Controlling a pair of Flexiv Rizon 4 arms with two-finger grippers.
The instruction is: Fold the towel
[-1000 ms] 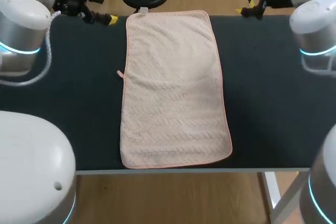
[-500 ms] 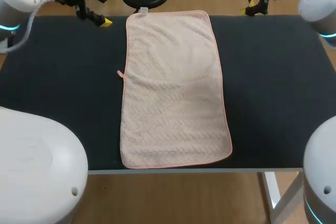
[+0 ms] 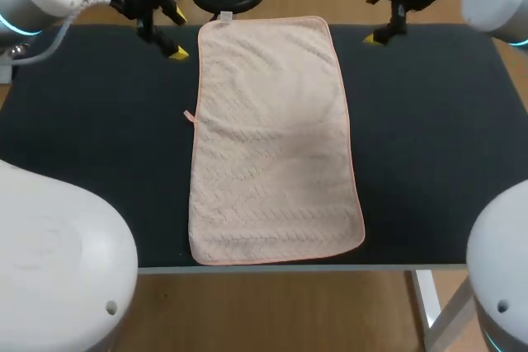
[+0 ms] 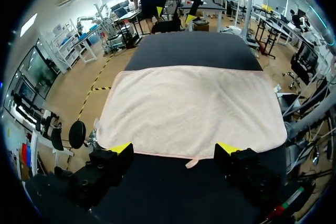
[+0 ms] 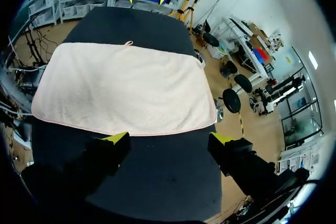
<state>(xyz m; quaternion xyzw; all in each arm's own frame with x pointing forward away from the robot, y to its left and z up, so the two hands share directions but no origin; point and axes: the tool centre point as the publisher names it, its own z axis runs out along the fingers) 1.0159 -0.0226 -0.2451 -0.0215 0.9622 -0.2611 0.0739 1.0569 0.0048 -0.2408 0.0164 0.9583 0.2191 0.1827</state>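
Both left tool [image 4: 174,148] and right tool [image 5: 168,138] gape wide, towel [image 3: 276,138] just ahead, apparently poised to pinch its corners.

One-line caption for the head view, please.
Pink towel lies flat on the dark table; left tool and right tool hang open beside its far corners.

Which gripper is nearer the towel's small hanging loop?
Left. The left gripper is beside the towel on the long edge bearing the hanging loop, toward its far corner; the right gripper is beside the opposite long edge, across the towel from the loop.
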